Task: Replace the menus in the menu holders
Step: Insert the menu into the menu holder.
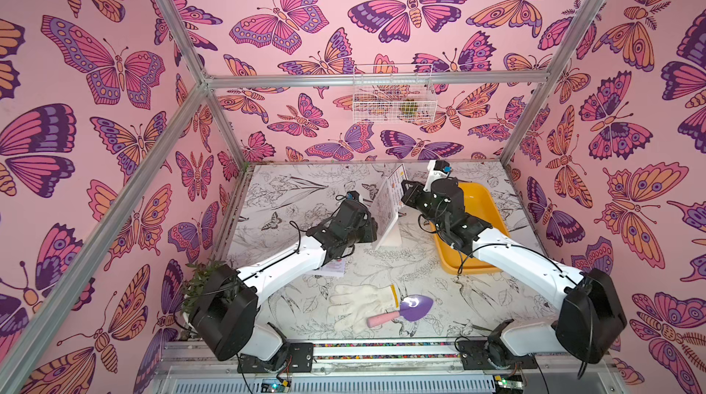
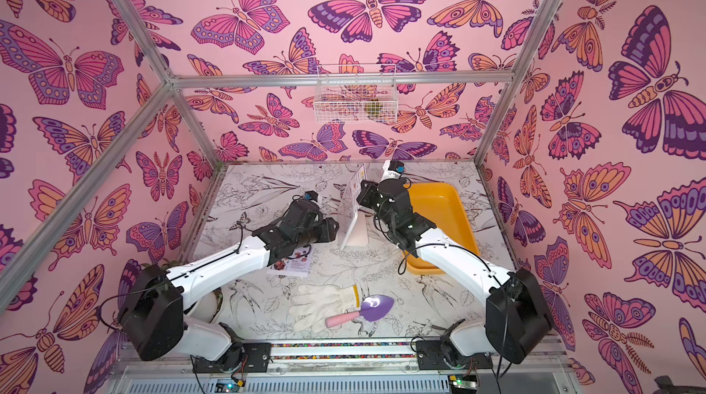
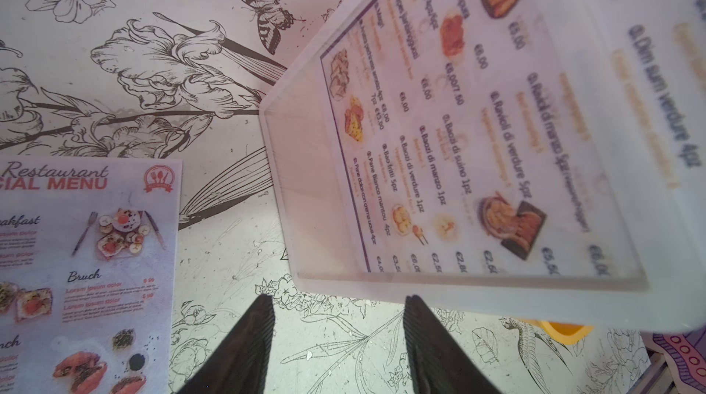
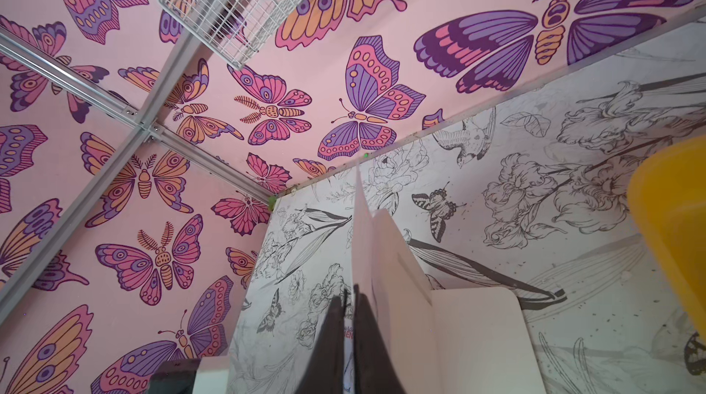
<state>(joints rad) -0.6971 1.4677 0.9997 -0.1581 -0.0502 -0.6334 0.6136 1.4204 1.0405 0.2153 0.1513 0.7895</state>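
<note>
Under left arm, Special Menu lies half hidden; left gripper spread, right gripper pinching Dim Sum menu.

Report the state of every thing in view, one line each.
menu holder: upright on table
dim sum menu: partly in holder, sticking out the top
Special Menu: flat on table
right gripper: shut on dim sum menu
left gripper: open, empty
glove: lying flat
trowel: handle on glove
yellow tray: visible part empty

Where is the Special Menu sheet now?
In a top view the Special Menu sheet lies flat under the left arm, left of the menu holder and behind the white glove.
</note>
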